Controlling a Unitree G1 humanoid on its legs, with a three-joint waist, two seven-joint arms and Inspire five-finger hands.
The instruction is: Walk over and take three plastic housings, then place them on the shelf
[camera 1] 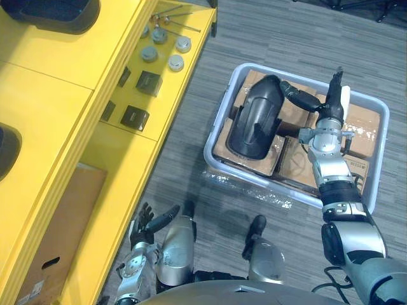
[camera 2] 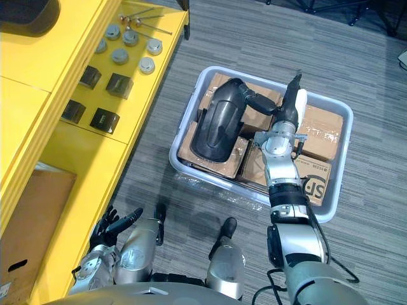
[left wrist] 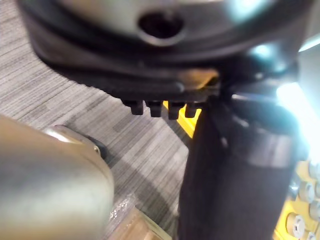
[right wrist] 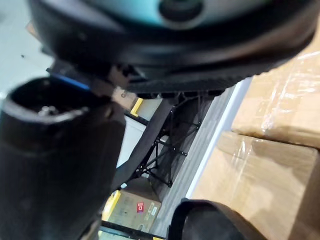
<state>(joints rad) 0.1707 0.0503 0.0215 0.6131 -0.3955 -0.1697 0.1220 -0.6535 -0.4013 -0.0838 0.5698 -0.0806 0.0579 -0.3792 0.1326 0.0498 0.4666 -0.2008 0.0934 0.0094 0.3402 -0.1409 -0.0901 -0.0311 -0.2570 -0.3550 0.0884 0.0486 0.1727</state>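
Left eye view: the black plastic housing (camera 1: pixel 254 121) is laid lengthwise along the bin's (camera 1: pixel 221 111) left wall, just left of the nearer right hand (camera 1: pixel 331 109), whose fingers are held straight, nothing clasped.

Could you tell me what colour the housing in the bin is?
Black; the housing shows best in the left eye view.

Big dark letters and a row of small print stand on the near right cardboard box (camera 2: pixel 315 184) in the grey bin (camera 2: pixel 181 127). A far box (right wrist: pixel 131 206) has a little red label, too blurry to read.
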